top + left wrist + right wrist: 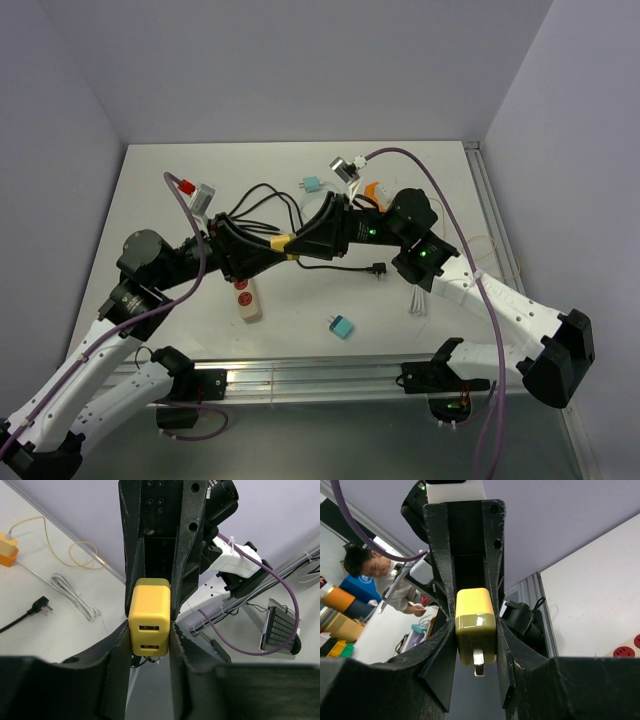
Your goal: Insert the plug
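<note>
Two robot arms stand at the table (150, 170), the left arm (100, 335) and the right arm (505, 310). Each trails one purple cable (203, 250), making two in all. There is one yellow charger (285, 243), with two ports on its face. Two teal adapters (342, 326) lie on the table, the second teal adapter (311, 185) farther back. Also on the table are one white power strip (246, 298), one orange adapter (372, 190), one black plug (378, 268) and one bundled white cord (418, 300).
</note>
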`<state>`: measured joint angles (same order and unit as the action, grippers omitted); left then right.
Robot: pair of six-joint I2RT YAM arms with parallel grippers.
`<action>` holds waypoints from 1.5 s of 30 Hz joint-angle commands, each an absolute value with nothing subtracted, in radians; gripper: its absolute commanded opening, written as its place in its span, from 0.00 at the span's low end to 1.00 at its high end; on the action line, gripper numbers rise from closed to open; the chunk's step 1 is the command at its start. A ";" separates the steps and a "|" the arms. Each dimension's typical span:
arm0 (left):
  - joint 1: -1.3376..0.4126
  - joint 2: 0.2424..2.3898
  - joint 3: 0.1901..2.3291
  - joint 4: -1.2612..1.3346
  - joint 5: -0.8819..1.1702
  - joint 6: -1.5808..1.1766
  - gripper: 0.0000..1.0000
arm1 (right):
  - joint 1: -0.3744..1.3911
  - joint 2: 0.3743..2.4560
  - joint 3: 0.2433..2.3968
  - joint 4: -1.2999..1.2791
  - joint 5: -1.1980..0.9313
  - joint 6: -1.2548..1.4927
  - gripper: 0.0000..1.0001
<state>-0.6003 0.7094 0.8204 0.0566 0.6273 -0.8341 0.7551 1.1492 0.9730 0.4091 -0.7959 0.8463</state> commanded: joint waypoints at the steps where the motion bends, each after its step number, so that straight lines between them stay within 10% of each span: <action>1: -0.604 0.721 0.850 0.100 0.656 -0.854 0.32 | 0.775 1.161 0.989 0.454 -0.810 0.836 0.00; 4: -0.604 0.730 0.861 0.084 0.647 -0.862 0.00 | 0.779 1.161 0.989 0.445 -0.810 0.827 0.00; 7: -0.604 0.721 0.874 0.046 0.608 -0.859 0.00 | 0.779 1.161 0.999 0.399 -0.815 0.784 0.00; 10: -0.603 0.704 0.929 -0.104 0.479 -0.836 0.00 | 0.772 1.145 1.063 0.149 -0.667 0.648 0.39; 11: -0.601 0.706 0.952 -0.148 0.450 -0.827 0.00 | 0.769 1.132 1.071 0.094 -0.602 0.614 0.70; 14: -0.601 0.722 1.046 -0.349 0.271 -0.807 0.00 | 0.764 1.091 1.078 -0.041 -0.382 0.522 0.93; 21: -0.575 0.906 1.235 -0.828 -0.129 -0.804 0.00 | 0.773 1.098 0.982 -0.048 -0.224 0.489 0.94; 45: -0.249 1.129 1.071 -0.871 -0.101 -0.792 0.00 | 1.258 1.792 1.094 0.187 0.287 0.417 0.95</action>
<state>-0.2539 1.1301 1.0756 -0.9127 -0.1028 -0.7982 1.2442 1.7855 1.0225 0.1192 0.2092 0.4316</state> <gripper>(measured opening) 0.341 0.946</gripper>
